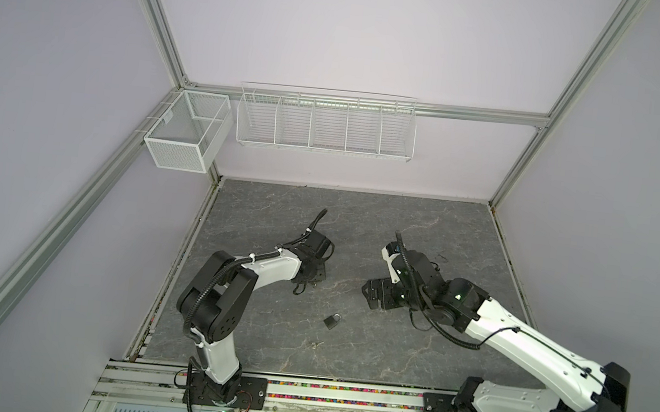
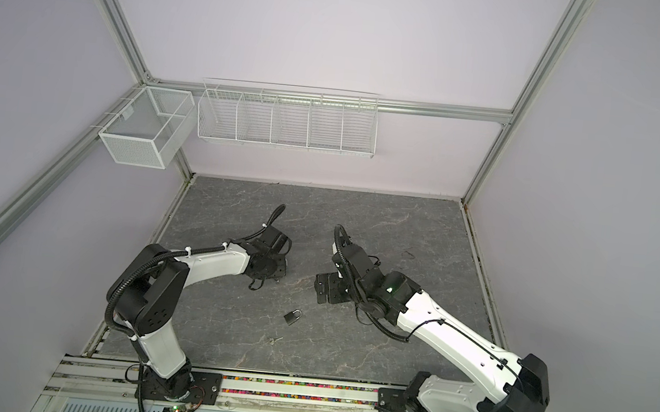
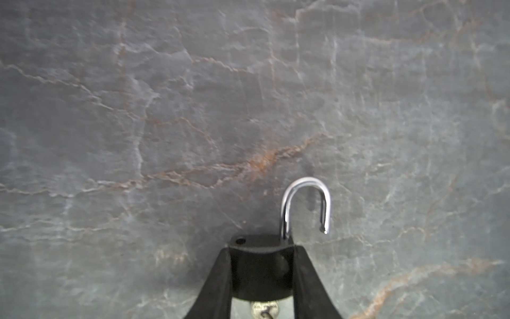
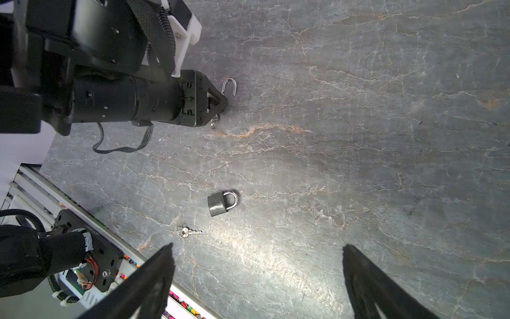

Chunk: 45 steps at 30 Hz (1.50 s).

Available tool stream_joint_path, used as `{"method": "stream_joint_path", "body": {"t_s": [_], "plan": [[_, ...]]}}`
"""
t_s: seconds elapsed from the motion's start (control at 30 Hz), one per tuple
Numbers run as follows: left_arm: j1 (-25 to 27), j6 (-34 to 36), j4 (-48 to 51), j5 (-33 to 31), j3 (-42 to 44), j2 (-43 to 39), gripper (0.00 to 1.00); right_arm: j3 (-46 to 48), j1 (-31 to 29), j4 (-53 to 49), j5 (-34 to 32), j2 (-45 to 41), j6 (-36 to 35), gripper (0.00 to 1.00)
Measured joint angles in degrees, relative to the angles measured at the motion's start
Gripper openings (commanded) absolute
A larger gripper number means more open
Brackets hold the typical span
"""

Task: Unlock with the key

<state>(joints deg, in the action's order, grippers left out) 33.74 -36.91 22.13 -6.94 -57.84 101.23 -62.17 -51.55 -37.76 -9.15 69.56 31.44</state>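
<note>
grasping opened padlock (image 3: 260, 273) in left gripper (image 3: 262, 248), right gripper (image 4: 257, 245) released; may drop, jarring key (image 3: 264, 309) out, if loosened early.

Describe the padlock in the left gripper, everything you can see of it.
The padlock has a dark matte body and a shiny chrome shackle, sprung open: one leg seated, the free end clear of its hole. The left gripper clamps the body's sides over the grey table. A silvery key pokes from its bottom end.
</note>
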Motion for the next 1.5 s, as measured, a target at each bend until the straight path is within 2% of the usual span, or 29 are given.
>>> {"method": "stream_joint_path", "body": {"t_s": [0.13, 0.2, 0.37, 0.57, 0.73, 0.93, 1.17, 1.5], "plan": [[0.0, -0.4, -1.1, -0.2, 0.9, -0.5, 0.2, 0.1, 0.0, 0.2, 0.0, -0.1, 0.0, 0.96], [-0.1, -0.5, -1.2, -0.1, 1.0, -0.6, 0.37, 0.3, -0.1, 0.2, -0.1, -0.5, 0.0, 0.96], [-0.1, -0.8, 1.2, 0.0, 1.0, -1.5, 0.53, 0.3, -0.6, 0.2, -0.1, -1.6, 0.0, 0.96], [-0.4, -0.9, 6.5, -1.1, 1.0, -6.3, 0.63, 0.3, -1.2, 0.3, 0.1, -2.0, -0.1, 0.96], [-0.4, -1.0, 10.9, -3.7, 0.9, -14.2, 0.65, 0.3, -2.9, 0.9, 1.0, -1.2, 0.3, 0.96], [-0.8, -1.0, 14.8, -6.7, 1.4, -27.7, 0.65, 0.3, -7.4, 3.0, 2.3, 4.3, 2.1, 0.95], [-1.2, -0.7, 14.9, -8.2, 7.1, -44.3, 0.66, 0.2, -11.7, 6.8, 2.8, 11.2, 5.7, 0.95], [-1.5, -0.6, 14.4, -4.8, 14.5, -52.8, 0.66, -0.8, -18.6, 9.9, 0.9, 18.9, 15.1, 0.94]]}}
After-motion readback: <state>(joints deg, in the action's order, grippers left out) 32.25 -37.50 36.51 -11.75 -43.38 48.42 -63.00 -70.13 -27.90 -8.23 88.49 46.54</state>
